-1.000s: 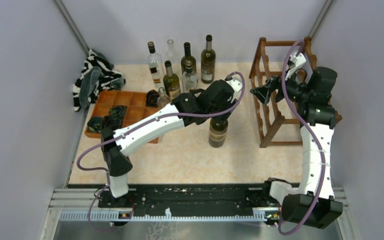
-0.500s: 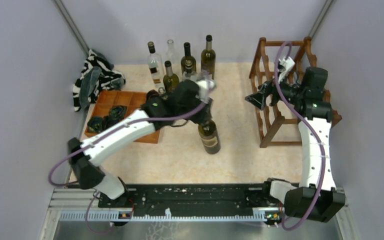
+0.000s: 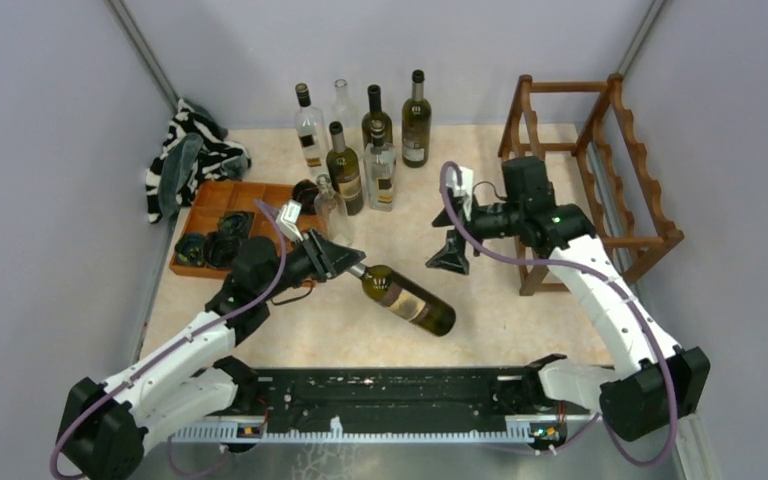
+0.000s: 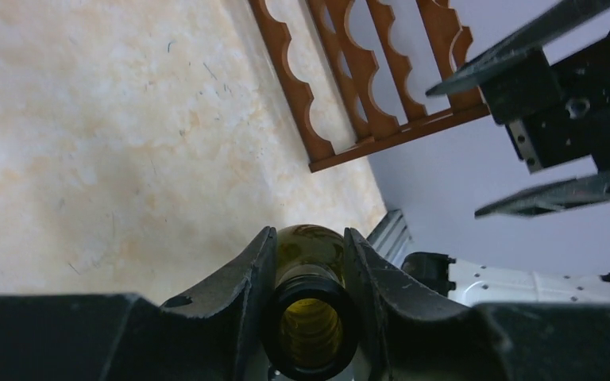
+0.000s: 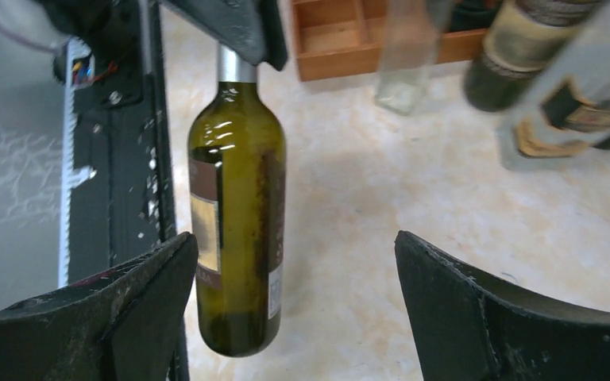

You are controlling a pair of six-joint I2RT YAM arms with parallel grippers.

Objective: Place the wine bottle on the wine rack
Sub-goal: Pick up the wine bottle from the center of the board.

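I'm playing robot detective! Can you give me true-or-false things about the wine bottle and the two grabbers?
The left gripper is shut on the wine bottle's neck. True.
The right gripper grips the bottle too. False: it is open and holds nothing.
The wine bottle rests on the wine rack. False: it is apart from the rack, tilted in the left gripper.
Several other bottles stand upright. True.

Likely lab, grey enclosure walls [image 3: 40, 150], mounting rail [image 3: 380, 395]
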